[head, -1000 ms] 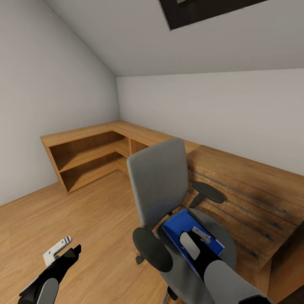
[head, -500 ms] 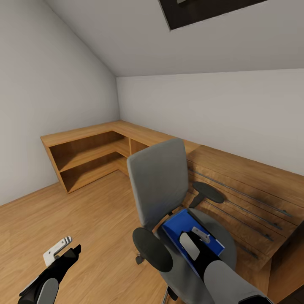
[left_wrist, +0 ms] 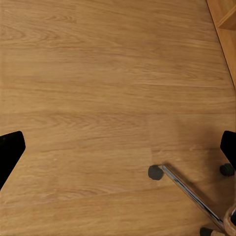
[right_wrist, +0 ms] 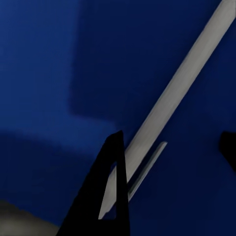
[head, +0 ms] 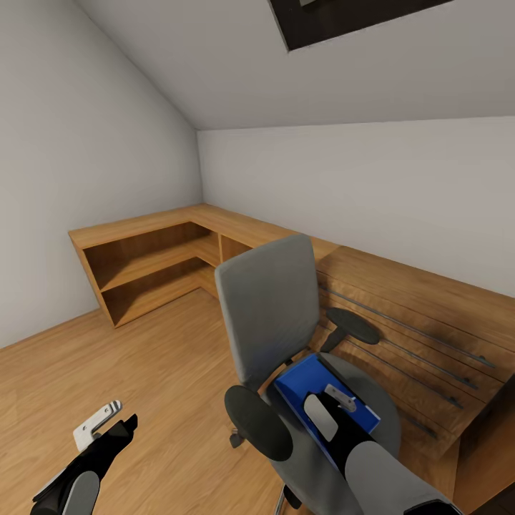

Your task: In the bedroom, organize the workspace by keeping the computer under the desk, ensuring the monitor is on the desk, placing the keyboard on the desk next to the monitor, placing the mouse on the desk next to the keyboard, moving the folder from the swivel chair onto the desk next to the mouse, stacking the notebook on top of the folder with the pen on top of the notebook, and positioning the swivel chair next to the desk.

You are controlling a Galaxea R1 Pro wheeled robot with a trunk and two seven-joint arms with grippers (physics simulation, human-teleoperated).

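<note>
The swivel chair [head: 268, 315], with grey back and black armrests, stands in the middle of the head view. On its seat lies the blue folder [head: 304, 379]. My right gripper [head: 342, 402] is down on the folder. In the right wrist view the folder [right_wrist: 73, 73] is very close, and the right gripper [right_wrist: 172, 140] stands open with its fingers either side of the folder's pale edge. My left gripper [head: 111, 425] hangs open over the floor left of the chair. The left gripper [left_wrist: 118, 147] looks down at a chrome leg and caster of the chair [left_wrist: 189, 191].
A low L-shaped wooden shelf unit [head: 157, 250] runs along the corner behind the chair. A wooden front with dark bars [head: 429, 322] is close on the chair's right. Light wood floor [head: 143, 357] spreads to the left. A skylight [head: 343, 18] is overhead.
</note>
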